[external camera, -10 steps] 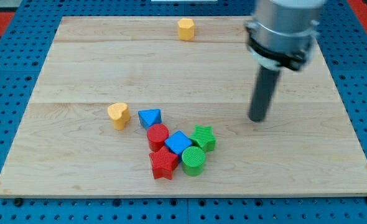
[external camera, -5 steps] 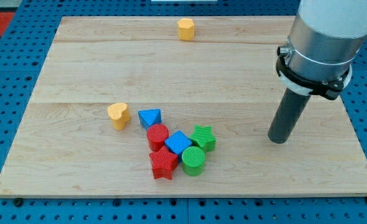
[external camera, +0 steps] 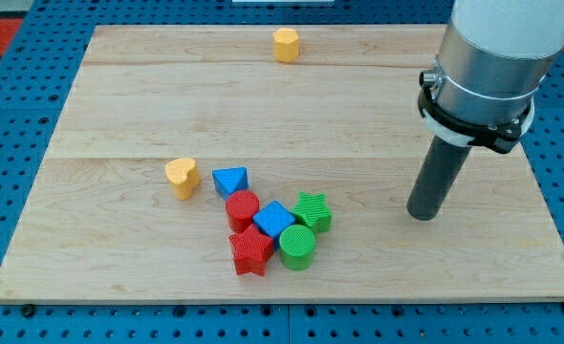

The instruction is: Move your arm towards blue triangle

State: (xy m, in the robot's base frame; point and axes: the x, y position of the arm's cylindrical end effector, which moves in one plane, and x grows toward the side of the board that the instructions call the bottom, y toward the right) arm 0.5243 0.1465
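Observation:
The blue triangle (external camera: pixel 230 180) lies on the wooden board (external camera: pixel 119 115), left of centre, at the top of a tight cluster of blocks. My tip (external camera: pixel 422 216) rests on the board far to the view's right of the triangle and slightly lower, well apart from every block. The dark rod rises from the tip to the grey arm at the view's top right.
Below the triangle sit a red cylinder (external camera: pixel 243 209), a blue cube (external camera: pixel 274 220), a green star (external camera: pixel 312 211), a green cylinder (external camera: pixel 297 247) and a red star (external camera: pixel 251 251). A yellow heart (external camera: pixel 182 177) lies left of the triangle. A yellow hexagon (external camera: pixel 285 44) sits near the board's top edge.
My tip moved to the view's right and down over the first half second, then edged slightly back to the left. No block has moved.

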